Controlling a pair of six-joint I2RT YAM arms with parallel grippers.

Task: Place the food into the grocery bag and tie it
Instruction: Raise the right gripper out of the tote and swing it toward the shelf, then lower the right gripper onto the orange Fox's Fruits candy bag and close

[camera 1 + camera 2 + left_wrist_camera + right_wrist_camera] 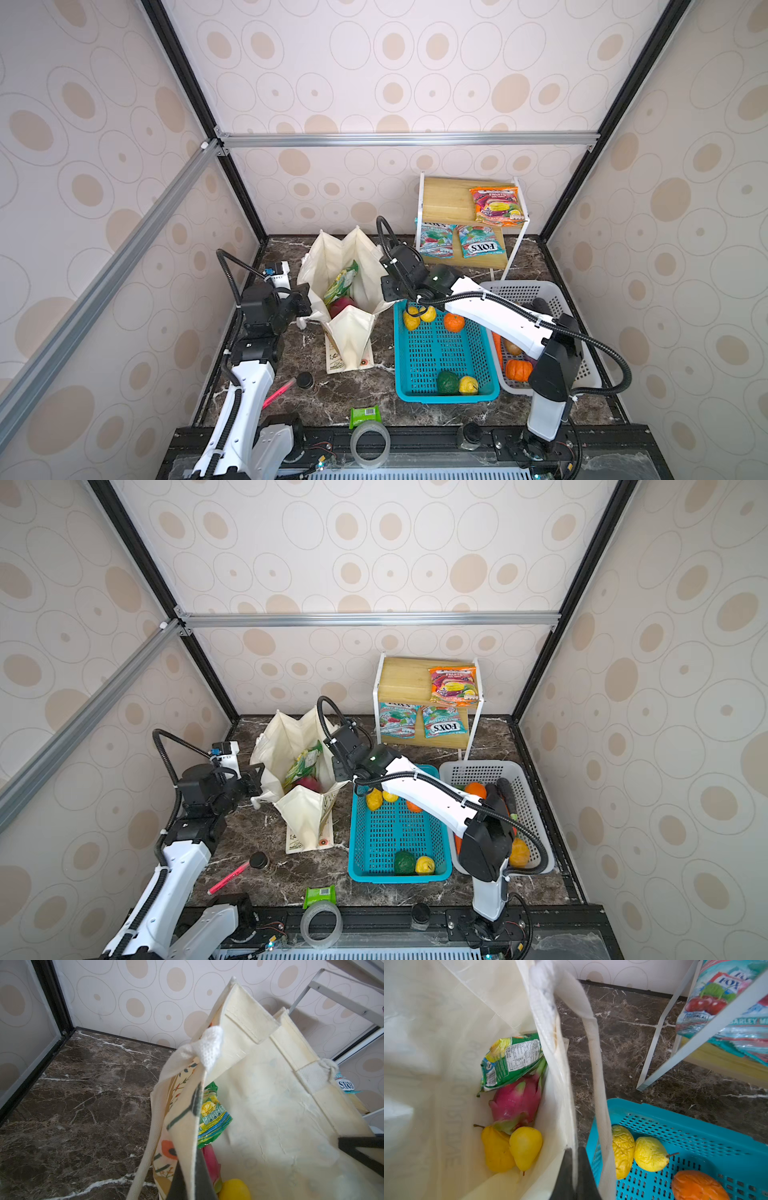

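Two robot arms hold the cream grocery bag (332, 253) open near the middle of the marble table (340, 386), as both top views show. The left gripper (306, 300), at the bag's nine o'clock, has its fingers pinched together on the wall fabric. The right gripper (574, 1172), at three o'clock, is clamped on the opposite wall.

Inside the bag lie a green snack packet (510, 1059), a pink dragon fruit (517, 1101) and two yellow fruits (525, 1145).

Packing looks less than half done. Crinkled yellow fruits (411, 321) and an orange one (454, 322) sit in the blue basket (399, 353) at the bag's four o'clock. More produce fills the white basket (515, 291) beyond it, partly hidden by the arm. Three packets (496, 205) rest on the wooden shelf (449, 199) at one o'clock. The bag's strap (596, 1064) hangs loose, so tying has not begun.
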